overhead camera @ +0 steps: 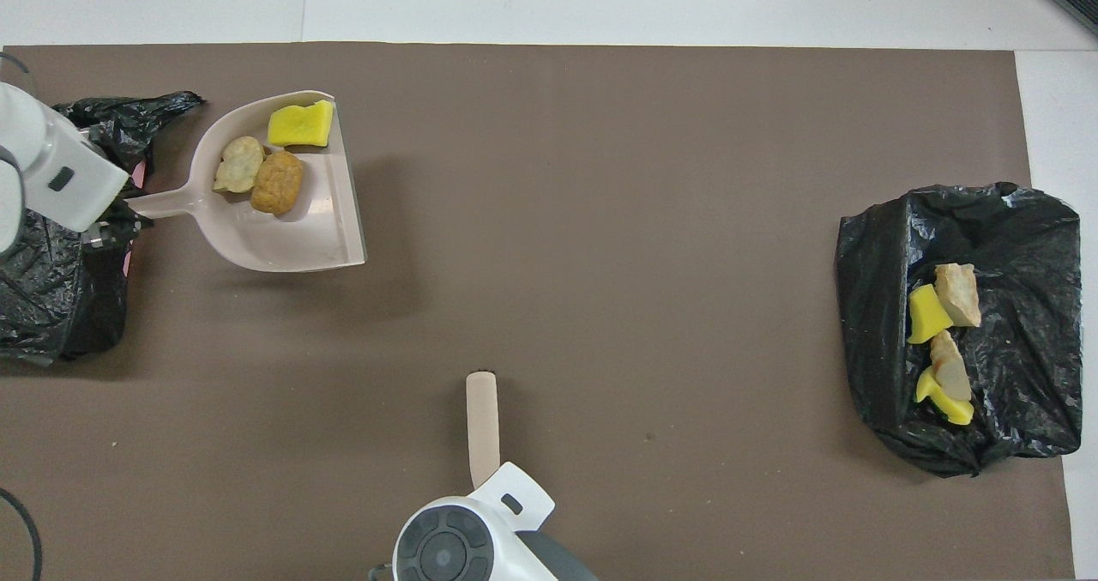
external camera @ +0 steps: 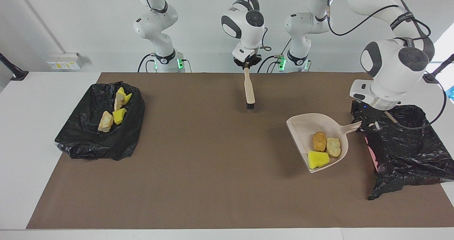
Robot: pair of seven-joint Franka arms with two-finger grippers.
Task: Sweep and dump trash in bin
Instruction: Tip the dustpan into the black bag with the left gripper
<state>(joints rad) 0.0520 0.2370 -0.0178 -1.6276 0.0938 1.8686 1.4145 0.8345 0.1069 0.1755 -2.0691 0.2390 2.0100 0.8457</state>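
Dustpan raised beside the bin

The left gripper (external camera: pixel 365 123) grips a beige dustpan (external camera: pixel 301 126) (three scraps (external camera: pixel 324 149) aboard) beside a black-lined bin (external camera: pixel 408 151); the right gripper (external camera: pixel 247 65) dangles a brush (external camera: pixel 249 91) above the brown mat (external camera: pixel 212 169).
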